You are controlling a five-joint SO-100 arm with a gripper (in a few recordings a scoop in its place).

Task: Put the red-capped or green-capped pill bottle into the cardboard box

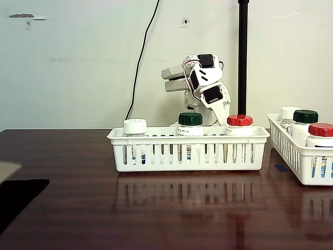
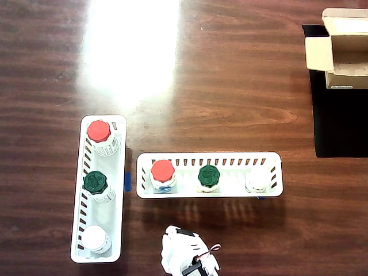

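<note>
A white slotted basket (image 1: 188, 151) holds three pill bottles: white-capped (image 1: 135, 126), green-capped (image 1: 190, 120) and red-capped (image 1: 239, 121). From above, the same red cap (image 2: 162, 171) and green cap (image 2: 209, 174) stand in this basket (image 2: 210, 158). A second basket (image 2: 98, 190) holds another red-capped bottle (image 2: 99, 131) and green-capped bottle (image 2: 95, 181). The cardboard box (image 2: 345, 49) sits open at the top right, flaps spread. My gripper (image 1: 219, 108) hangs folded behind the middle basket, pointing down between the green and red caps, touching nothing. Its jaws are shut.
The box rests on a black mat (image 2: 339, 115). A black pole (image 1: 243, 57) stands behind the arm, whose base (image 2: 187, 259) sits at the bottom edge. White-capped bottles (image 2: 259, 177) (image 2: 95, 237) share the baskets. Bare dark wood (image 2: 230, 86) lies between baskets and box.
</note>
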